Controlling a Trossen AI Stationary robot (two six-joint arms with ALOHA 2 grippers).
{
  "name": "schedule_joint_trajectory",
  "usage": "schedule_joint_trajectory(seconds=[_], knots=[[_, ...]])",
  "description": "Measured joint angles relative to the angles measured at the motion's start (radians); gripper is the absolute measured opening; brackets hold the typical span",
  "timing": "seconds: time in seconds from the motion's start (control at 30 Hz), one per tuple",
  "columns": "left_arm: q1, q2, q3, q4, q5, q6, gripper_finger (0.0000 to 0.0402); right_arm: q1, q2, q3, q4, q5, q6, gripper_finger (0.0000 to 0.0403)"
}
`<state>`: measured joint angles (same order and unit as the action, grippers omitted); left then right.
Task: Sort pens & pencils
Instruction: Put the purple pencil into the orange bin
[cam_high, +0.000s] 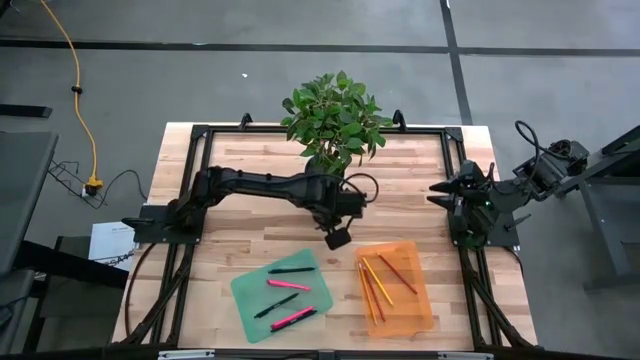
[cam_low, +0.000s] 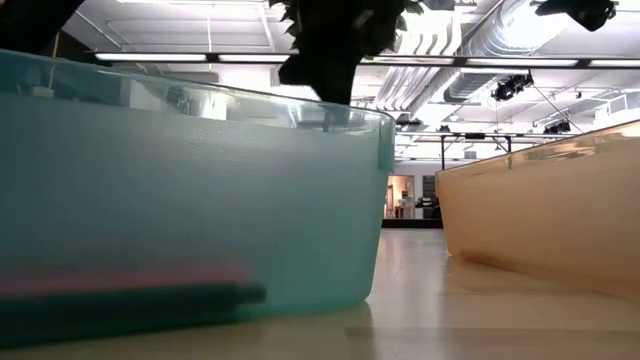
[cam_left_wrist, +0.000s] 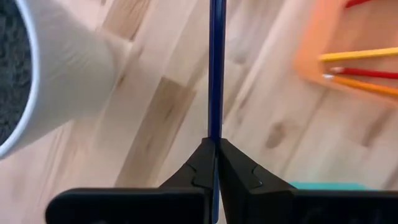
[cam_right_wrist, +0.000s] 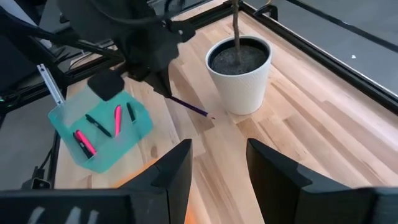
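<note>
My left gripper hovers over the table's middle, between the plant pot and the two trays, shut on a thin dark blue pencil. The right wrist view shows that pencil slanting down from the left gripper toward the white pot. Several pink and black pens lie in the green tray. Red, orange and yellow pencils lie in the orange tray. My right gripper waits open at the table's right edge, touching nothing. My left gripper pinches the dark blue pencil between its two fingers, near one end. The fingers come from above, pointing steeply down. Most of the pencil sticks out past the fingertips and slants down toward the pot, ending in its pointed tip.
A leafy plant in a white pot stands at the far middle, close beside the held pencil. The green tray and the orange tray sit side by side at the near edge. Bare wood lies between the pot and the trays.
</note>
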<state>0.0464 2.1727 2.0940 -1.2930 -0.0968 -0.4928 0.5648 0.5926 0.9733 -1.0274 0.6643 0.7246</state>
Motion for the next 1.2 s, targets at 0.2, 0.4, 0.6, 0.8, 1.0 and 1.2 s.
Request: schedule_joint_trajectory(seconds=[0.2,0.4,0.6,0.8,1.0,1.2], knots=[[-0.038,0.0,0.079,0.0,-0.003,0.017,0.0002,0.0,0.0,0.0,0.004,-0.056,0.0,0.0144],[-0.073,0.0,0.169,-0.002,-0.058,0.023,0.0002,0.0,0.0,0.0,0.061,-0.073,-0.006,0.0144],[-0.088,-0.001,0.263,0.018,-0.1,0.053,0.0001,0.0,0.01,0.0,0.153,-0.151,-0.018,0.0144],[-0.102,-0.038,0.264,0.096,-0.125,0.086,0.0001,0.0,0.054,0.0,0.204,-0.179,-0.011,0.0144],[-0.114,-0.078,0.261,0.117,-0.144,0.129,0.0001,0.0,0.135,0.0,0.351,-0.172,-0.098,0.0144],[-0.128,-0.123,0.263,0.183,-0.168,0.175,0.0001,0.0,0.21,-0.001,0.491,-0.145,-0.166,0.0144]])
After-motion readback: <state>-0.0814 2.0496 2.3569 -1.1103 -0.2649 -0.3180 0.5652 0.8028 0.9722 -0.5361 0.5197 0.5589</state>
